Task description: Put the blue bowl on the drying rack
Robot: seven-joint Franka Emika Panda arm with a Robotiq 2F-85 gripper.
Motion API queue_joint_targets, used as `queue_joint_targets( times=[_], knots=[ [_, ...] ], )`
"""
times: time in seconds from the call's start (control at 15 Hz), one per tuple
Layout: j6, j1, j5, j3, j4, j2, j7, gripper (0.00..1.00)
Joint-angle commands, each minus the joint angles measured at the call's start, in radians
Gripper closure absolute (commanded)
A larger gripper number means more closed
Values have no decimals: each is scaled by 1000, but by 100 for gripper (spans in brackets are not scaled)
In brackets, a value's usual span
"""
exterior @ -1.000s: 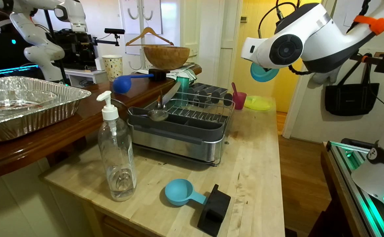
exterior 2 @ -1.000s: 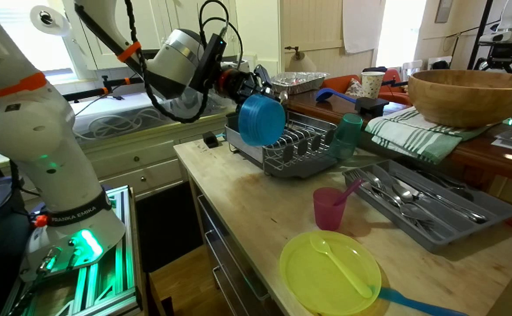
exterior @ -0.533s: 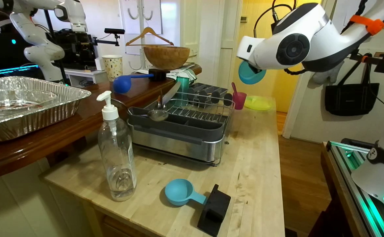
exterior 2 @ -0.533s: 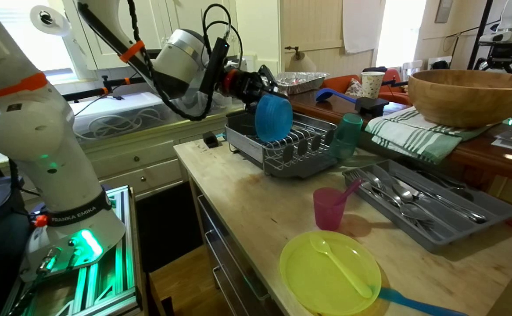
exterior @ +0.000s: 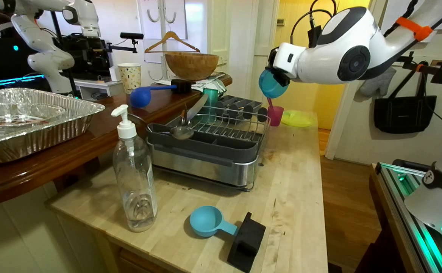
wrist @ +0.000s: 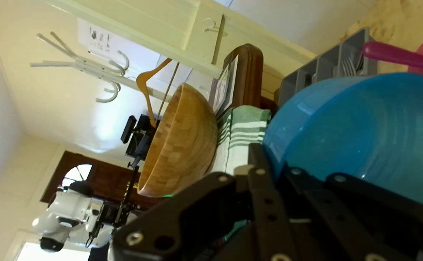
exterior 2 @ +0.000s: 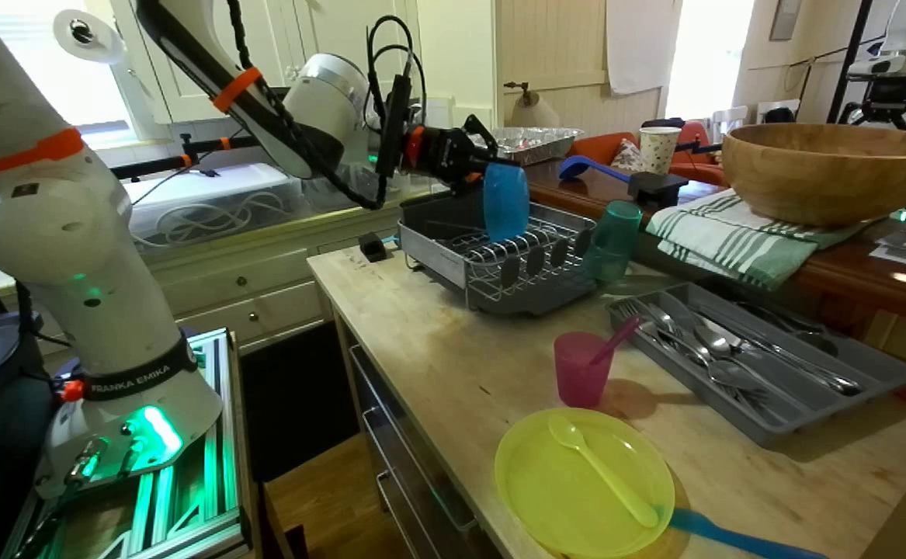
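The blue bowl (exterior: 270,85) hangs in the air in my gripper (exterior: 279,77), turned on its side with its rim steeply upright. In an exterior view the bowl (exterior 2: 506,203) shows nearly edge-on, in front of the rack's wire grid. In the wrist view the bowl's wall (wrist: 356,123) sits between my fingertips, and the gripper (wrist: 271,159) is shut on it near the rim. The drying rack (exterior: 205,170) stands on the wooden counter, lower than the bowl; it also shows in an exterior view (exterior 2: 437,260). The rack is out of the wrist view.
A grey caddy (exterior: 221,149) with a strainer and knife sits along one rack side. A green cup (exterior 2: 612,241) leans at the rack's end. A pink cup (exterior 2: 581,373), cutlery tray (exterior 2: 767,435), yellow plate (exterior 2: 530,481), pump bottle (exterior: 135,182) and blue scoop (exterior: 206,221) stand around.
My gripper has carried the bowl toward the rack, leftward in an exterior view and rightward in an exterior view. The wrist has turned, so the bowl now shows more edge-on.
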Motion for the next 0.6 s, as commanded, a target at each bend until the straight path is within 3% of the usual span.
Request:
queue_joint_targets(
  times=[0.0,0.13,0.2,0.53],
  knots=[
    [103,-6,-115,-39,-28,-36,74,99],
    [195,-10,-89,-70,-20,-43,75,99],
    [118,1,-69,-44,-1,-12,51,96],
    [170,-4,-68,-66,-1,-24,51,99]
  ],
)
